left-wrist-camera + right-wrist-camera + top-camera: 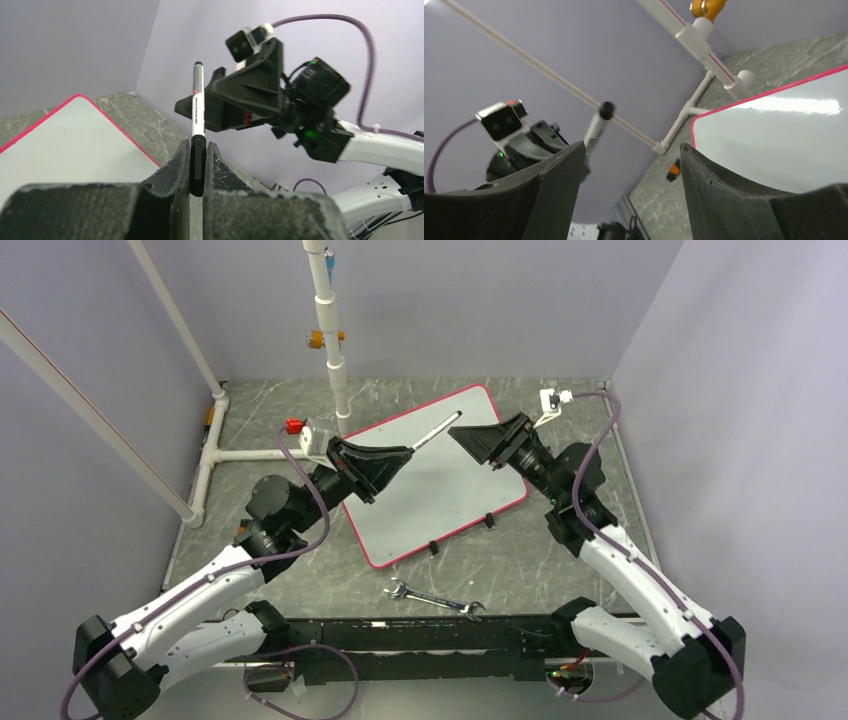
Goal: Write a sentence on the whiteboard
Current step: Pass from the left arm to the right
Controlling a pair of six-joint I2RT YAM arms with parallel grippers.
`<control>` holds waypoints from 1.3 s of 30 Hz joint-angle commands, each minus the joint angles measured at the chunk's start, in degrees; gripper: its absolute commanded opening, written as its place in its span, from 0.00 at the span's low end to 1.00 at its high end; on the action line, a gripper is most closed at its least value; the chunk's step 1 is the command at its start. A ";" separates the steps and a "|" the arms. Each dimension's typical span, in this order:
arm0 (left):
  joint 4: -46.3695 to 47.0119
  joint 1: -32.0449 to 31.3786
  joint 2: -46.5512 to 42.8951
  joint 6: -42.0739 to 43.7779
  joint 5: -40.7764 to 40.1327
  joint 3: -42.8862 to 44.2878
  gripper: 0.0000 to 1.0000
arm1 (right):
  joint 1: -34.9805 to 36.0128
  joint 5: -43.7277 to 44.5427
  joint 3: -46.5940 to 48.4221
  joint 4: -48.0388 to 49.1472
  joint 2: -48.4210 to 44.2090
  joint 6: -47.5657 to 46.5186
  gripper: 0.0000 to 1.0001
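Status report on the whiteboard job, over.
Left claw shut on the marker, above the whiteboard. Right claw open, facing the marker's free end. Whiteboard blank, nothing written. Wrench lies off it, nothing blocking.

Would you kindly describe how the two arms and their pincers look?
The left arm and right arm have white shells with black joints. Each ends in a black wedge-shaped pincer with two fingers, scuffed grey at the edges. A purple cable runs along each, a white camera box tops each wrist, and green lights glow on the right one.
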 commanded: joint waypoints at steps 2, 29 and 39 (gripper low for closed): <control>-8.62 1.84 -3.77 0.64 4.18 5.44 0.00 | -8.00 -31.56 4.03 11.91 6.46 -0.84 0.73; -25.83 9.47 -9.52 3.27 25.53 13.43 0.00 | -4.56 -49.84 11.92 15.13 11.34 -4.61 0.78; -31.63 9.46 -5.98 6.17 32.10 18.22 0.00 | -2.22 -51.60 14.41 13.78 12.92 -6.20 0.62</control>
